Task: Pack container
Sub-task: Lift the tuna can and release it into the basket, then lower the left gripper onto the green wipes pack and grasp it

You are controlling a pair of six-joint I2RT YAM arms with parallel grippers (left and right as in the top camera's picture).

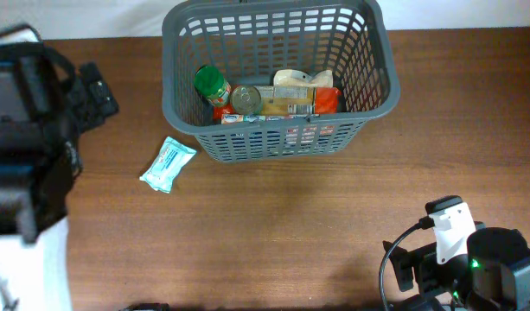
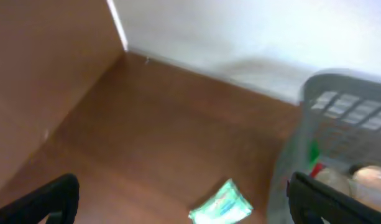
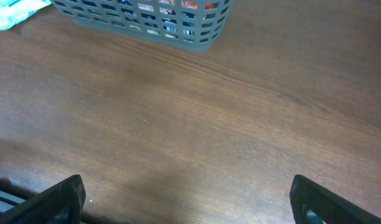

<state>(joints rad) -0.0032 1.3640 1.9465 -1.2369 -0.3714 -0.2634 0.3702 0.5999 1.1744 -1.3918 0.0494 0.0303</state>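
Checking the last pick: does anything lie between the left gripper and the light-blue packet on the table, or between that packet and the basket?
Nothing visible does. The packet lies alone on the table, just left of the container. The open left gripper looks down on it with nothing in between.

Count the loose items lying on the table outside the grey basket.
1: a pale blue-green packet on the table, left of the basket's near corner, not touching it. Others may be hidden at the edges of view.

My left gripper (image 2: 185,200) hangs with jaws spread wide, empty. My right gripper (image 3: 193,200) is spread equally wide, gripping nothing.
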